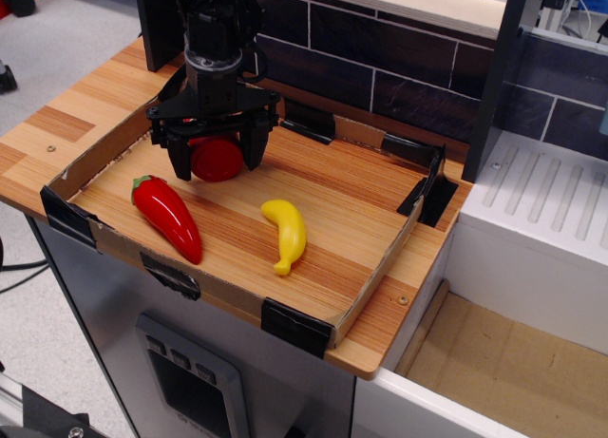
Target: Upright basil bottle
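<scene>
The basil bottle (218, 160) lies on its side at the back left of the wooden tray (361, 219), with its wide red cap facing the camera. Its label and body are hidden behind the gripper. My gripper (217, 159) points down over the bottle. Its black fingers (178, 161) stand on either side of the cap, reaching nearly to the tray floor. Hardly any gap shows on either side, and the jaws are set wide around the bottle.
A glossy red chili pepper (167, 217) lies just front-left of the gripper. A yellow banana (286, 233) lies in the tray's middle. Low cardboard walls (375, 276) rim the tray. A dark tiled wall (380, 58) stands behind, and a white ridged surface (541, 200) lies to the right.
</scene>
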